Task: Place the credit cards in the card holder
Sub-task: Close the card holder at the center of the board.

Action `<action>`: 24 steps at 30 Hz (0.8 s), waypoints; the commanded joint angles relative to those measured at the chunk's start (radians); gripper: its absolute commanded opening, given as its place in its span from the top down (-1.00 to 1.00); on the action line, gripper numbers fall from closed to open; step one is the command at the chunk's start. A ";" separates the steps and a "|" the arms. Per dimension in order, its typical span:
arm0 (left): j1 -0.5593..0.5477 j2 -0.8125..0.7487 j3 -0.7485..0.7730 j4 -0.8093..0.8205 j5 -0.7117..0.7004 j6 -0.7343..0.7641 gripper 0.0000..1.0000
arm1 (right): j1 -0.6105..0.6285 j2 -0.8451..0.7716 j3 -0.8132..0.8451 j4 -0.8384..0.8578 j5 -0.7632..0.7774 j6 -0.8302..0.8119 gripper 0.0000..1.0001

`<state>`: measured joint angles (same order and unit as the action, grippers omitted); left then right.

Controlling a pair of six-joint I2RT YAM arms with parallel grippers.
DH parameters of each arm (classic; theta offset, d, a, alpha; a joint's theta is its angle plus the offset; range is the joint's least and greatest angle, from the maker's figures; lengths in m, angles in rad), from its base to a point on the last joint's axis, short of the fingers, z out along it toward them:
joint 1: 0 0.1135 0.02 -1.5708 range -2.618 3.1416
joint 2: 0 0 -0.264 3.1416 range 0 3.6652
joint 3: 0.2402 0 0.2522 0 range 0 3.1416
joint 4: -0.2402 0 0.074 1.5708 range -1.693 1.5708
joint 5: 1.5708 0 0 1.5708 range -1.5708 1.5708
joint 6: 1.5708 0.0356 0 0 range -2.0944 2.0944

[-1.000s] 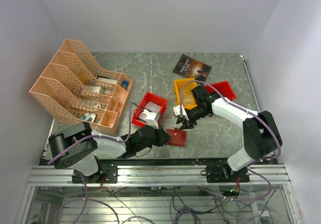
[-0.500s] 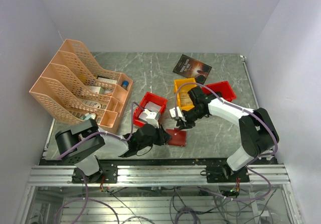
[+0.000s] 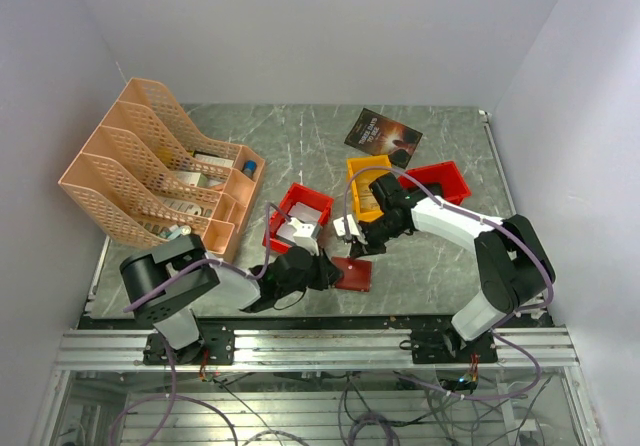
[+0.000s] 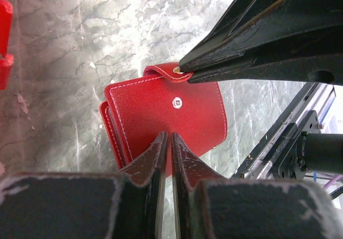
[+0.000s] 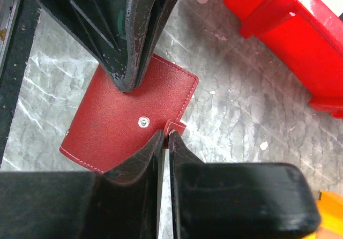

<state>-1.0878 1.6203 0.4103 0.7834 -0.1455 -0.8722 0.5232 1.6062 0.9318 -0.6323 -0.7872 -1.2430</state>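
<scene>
As it lies, card holder (image 3: 354, 275), tab (image 4: 163, 71) rearward

Plain white walls (image 3: 300, 26), grey marbled table (image 3: 300, 136), aluminium rail frame (image 3: 320, 349)

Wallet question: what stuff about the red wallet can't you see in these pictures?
- Inside pockets: in both wrist views the wallet is folded shut, so only its cover shows.
- Near edge, left wrist view: the left end effector covers it, so whether it is pinching or just pressing is unclear.
- Cards, top view: the white things in the red bin are too small to name.
</scene>
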 commanded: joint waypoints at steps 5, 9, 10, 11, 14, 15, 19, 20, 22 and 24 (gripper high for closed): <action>0.013 0.027 0.021 0.023 -0.004 -0.008 0.65 | 0.004 0.009 0.015 -0.010 0.019 0.008 0.99; 0.026 0.026 0.021 -0.012 -0.014 -0.010 0.66 | 0.004 0.013 0.017 -0.031 0.006 0.005 1.00; 0.027 0.028 0.017 -0.012 -0.015 -0.012 0.66 | 0.004 0.016 0.018 -0.036 0.002 0.007 1.00; 0.028 0.033 0.013 -0.004 -0.014 -0.016 0.66 | 0.004 0.017 0.017 -0.039 -0.004 0.008 1.00; 0.029 0.049 0.002 0.035 -0.006 -0.028 0.67 | 0.004 0.006 0.003 -0.021 -0.013 0.038 1.00; 0.029 0.057 0.001 0.045 -0.003 -0.032 0.68 | 0.004 -0.002 -0.002 -0.009 -0.013 0.050 1.00; 0.029 0.076 0.019 0.043 0.009 -0.030 0.69 | 0.005 -0.035 -0.029 0.055 -0.014 0.112 1.00; 0.029 0.076 0.024 0.037 0.009 -0.028 0.69 | 0.005 -0.043 -0.036 0.066 -0.017 0.126 1.00; 0.029 0.074 0.033 0.018 0.008 -0.025 0.70 | 0.006 -0.054 -0.051 0.073 -0.023 0.138 1.00; 0.028 0.067 0.035 0.007 0.005 -0.023 0.71 | 0.011 -0.066 -0.068 0.077 -0.023 0.151 1.00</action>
<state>-1.0660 1.6711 0.4248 0.8253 -0.1425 -0.9092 0.5232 1.5784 0.8928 -0.5869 -0.7860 -1.1423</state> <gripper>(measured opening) 0.150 0.009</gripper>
